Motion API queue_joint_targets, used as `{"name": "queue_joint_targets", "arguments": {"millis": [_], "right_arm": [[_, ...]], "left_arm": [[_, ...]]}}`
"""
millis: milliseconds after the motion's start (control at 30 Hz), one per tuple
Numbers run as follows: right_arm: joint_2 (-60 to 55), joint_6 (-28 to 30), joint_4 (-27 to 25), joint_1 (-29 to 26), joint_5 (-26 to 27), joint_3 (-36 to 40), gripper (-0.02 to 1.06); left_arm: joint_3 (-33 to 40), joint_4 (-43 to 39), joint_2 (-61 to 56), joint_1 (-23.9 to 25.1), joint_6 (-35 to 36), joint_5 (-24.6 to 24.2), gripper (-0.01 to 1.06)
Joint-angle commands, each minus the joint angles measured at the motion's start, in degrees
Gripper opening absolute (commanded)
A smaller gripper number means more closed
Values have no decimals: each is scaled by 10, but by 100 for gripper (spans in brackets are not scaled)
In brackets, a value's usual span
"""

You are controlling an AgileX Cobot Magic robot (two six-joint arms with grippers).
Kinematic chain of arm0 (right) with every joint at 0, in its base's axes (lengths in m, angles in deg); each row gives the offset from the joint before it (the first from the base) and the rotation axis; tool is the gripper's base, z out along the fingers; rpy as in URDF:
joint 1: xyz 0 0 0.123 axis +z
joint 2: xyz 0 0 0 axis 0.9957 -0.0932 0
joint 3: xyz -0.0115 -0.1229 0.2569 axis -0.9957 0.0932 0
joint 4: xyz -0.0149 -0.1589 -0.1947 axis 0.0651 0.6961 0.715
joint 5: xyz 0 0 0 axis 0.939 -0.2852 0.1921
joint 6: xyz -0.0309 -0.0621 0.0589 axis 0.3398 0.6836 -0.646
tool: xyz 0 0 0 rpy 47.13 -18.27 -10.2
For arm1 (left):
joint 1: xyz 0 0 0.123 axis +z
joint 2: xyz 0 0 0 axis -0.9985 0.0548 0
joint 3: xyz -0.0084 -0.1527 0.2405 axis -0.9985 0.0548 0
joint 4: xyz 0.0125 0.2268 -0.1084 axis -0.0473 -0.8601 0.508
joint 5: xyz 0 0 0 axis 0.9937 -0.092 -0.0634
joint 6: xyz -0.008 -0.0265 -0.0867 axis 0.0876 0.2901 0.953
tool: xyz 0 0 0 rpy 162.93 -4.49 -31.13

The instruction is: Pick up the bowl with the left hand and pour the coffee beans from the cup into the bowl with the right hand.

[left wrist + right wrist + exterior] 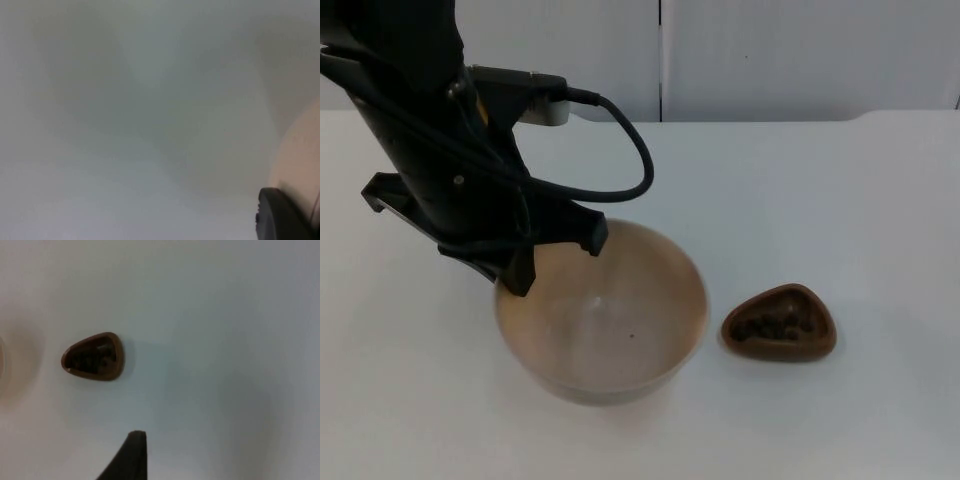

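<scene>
A wide tan bowl (pixel 610 320) stands at the table's front middle. My left gripper (pixel 556 262) hangs open over its back-left rim, one finger by the left side of the rim and the other at its back. In the left wrist view the bowl's wall (pixel 300 150) lies close beside a black fingertip (pixel 282 215). To the bowl's right stands a small brown cup (pixel 780 323) shaped like a rounded triangle, with dark coffee beans inside. In the right wrist view the cup (pixel 93 356) sits well ahead of my right gripper (pixel 136 440), which waits above the table.
The white table top (pixel 840 200) runs back to the grey partition wall (pixel 770 60). The left arm's black body (pixel 440 150) covers the table's back left.
</scene>
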Motion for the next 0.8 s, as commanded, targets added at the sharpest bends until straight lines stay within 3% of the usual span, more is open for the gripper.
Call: {"name": "queue_joint_targets", "arguments": {"millis": [0, 267, 600, 767], "right_arm": [[-45, 8, -4, -3, -7, -28, 105], [-127, 8, -7, 5, -9, -72, 105], [-251, -29, 7, 106, -5, -122, 105], [-314, -79, 60, 164, -5, -163, 105]], "left_arm": [[1, 2, -7, -3, 3, 6, 0], [1, 2, -7, -3, 3, 6, 0], [1, 2, -7, -3, 3, 6, 0], [1, 3, -7, -3, 3, 6, 0]]}}
